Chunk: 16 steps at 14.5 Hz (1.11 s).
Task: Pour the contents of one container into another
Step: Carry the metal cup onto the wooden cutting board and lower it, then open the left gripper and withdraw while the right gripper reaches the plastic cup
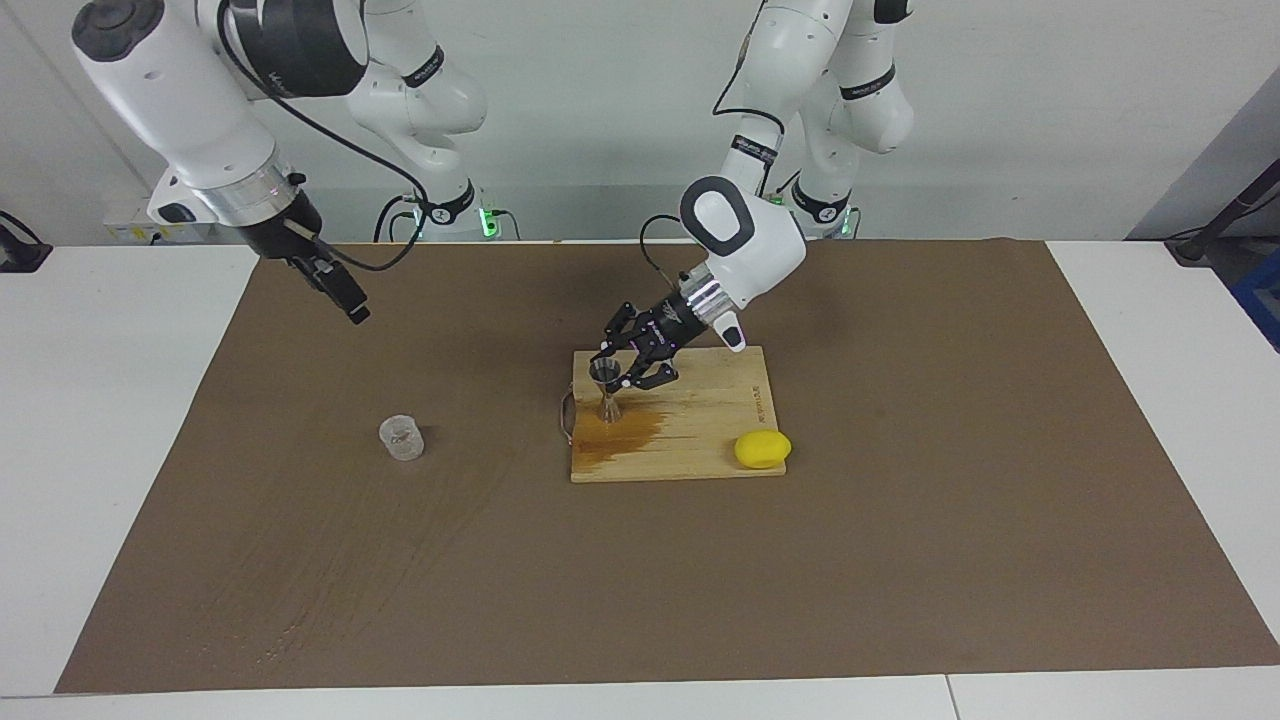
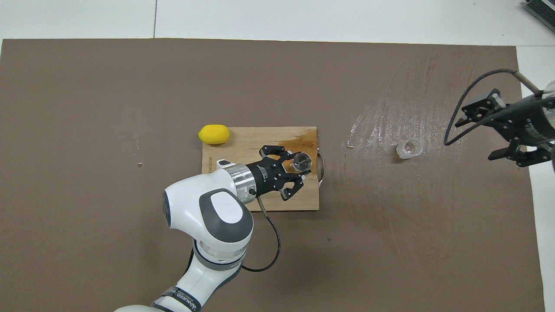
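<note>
1. Facing view, centre: my left gripper (image 1: 612,372) is half open around the steel jigger (image 1: 606,390), upright on the cutting board (image 1: 700,440).
2. My right gripper (image 1: 340,290), upper left, hangs wide open.
3. Clear cup (image 1: 401,438) stands on the mat, left of centre.

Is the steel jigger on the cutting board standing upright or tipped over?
Upright. The jigger stands on its lower cone on the cutting board, open mouth up in the overhead view, with the left gripper half open around its upper cone.

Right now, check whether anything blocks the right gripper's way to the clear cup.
Nothing visible does. The right gripper hangs over bare mat, and only mat lies between it and the clear cup. The jigger stands apart on the board.
</note>
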Available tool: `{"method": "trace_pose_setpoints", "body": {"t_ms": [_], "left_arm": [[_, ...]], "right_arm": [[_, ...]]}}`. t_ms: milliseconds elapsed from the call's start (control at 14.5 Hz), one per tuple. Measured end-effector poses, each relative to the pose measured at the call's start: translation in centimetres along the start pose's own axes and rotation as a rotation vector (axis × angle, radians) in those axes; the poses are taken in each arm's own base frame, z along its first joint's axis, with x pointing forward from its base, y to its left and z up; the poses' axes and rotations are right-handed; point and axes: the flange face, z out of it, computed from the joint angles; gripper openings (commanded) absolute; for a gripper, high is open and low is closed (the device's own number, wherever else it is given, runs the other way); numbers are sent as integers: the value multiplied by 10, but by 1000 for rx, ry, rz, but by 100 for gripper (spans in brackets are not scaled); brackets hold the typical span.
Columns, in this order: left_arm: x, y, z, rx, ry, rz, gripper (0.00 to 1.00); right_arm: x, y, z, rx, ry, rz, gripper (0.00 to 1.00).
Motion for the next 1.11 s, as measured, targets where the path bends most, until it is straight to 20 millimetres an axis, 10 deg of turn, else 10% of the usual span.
{"method": "trace_pose_setpoints", "body": {"t_ms": [276,553,1105], "left_arm": [[-7,0,0,1,-8,14,100],[-55,3,-28,-4,-62,113,100],[-103,90,-121,-120,228,688,100]], "right_arm": [[60,30,51,69,-135,238,100],[108,49,108,113,-287,366,100],[124,50,225,199,-364,532,100]]}}
